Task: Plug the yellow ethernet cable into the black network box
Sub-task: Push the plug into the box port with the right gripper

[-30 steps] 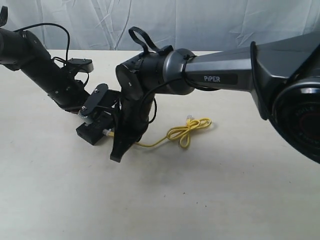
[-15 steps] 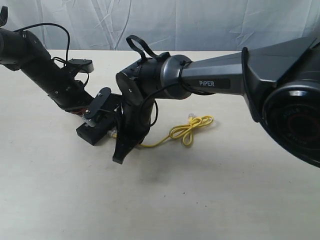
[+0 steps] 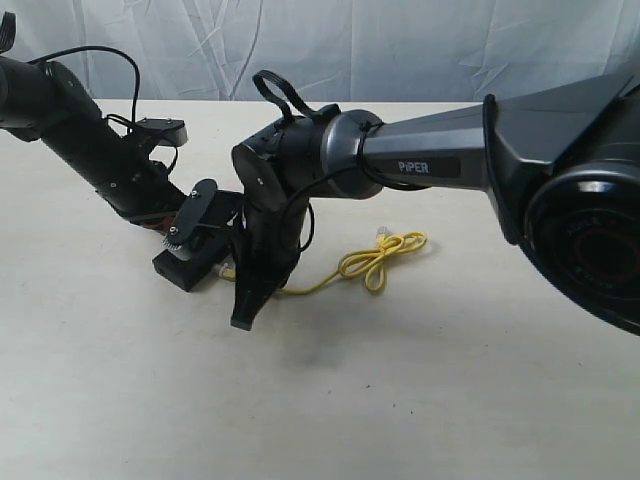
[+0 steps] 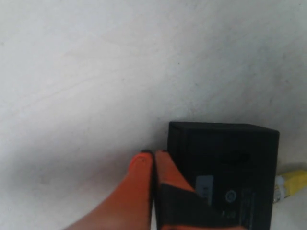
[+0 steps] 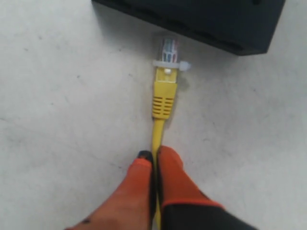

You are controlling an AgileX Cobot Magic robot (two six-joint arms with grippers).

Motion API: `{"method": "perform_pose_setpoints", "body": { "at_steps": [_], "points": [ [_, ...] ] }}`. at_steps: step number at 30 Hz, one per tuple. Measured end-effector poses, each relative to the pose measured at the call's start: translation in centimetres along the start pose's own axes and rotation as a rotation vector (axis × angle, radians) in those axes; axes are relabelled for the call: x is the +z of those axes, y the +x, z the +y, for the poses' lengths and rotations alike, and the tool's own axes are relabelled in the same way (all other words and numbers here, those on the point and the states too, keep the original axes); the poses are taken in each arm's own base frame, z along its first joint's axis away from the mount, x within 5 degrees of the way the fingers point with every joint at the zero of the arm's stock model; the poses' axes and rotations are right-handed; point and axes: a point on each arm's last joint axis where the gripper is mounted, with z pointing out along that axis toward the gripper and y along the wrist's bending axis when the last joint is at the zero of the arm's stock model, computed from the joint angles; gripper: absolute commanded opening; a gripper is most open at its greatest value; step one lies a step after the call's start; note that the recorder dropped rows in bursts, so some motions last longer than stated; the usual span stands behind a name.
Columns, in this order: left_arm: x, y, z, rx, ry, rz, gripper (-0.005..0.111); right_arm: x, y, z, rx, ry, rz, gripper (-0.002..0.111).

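Right wrist view: the right fingers [image 5: 136, 187] pinch the yellow ethernet cable [image 5: 163, 96] just behind its boot, shut with only the cord between them. Its clear plug [image 5: 166, 48] points at the black network box [image 5: 201, 19], tip at the box's edge; whether it sits in a port I cannot tell. Left wrist view: the left fingers [image 4: 139, 187] are pressed together, holding nothing, one lying over the box's top. Exterior view: the cable's looped knot [image 3: 375, 262] rests on the worktop [image 3: 420, 380].
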Motion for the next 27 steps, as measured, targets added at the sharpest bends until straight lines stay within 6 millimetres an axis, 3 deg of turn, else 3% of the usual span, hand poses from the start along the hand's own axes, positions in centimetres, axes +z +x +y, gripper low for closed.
{"method": "perform_pose_setpoints", "body": {
  "at_steps": [27],
  "points": [
    [0.0, 0.02, 0.0, 0.003, 0.0, 0.002, 0.0, -0.08, -0.04, 0.05, 0.048, -0.006, -0.003, -0.001]
  ]
}}
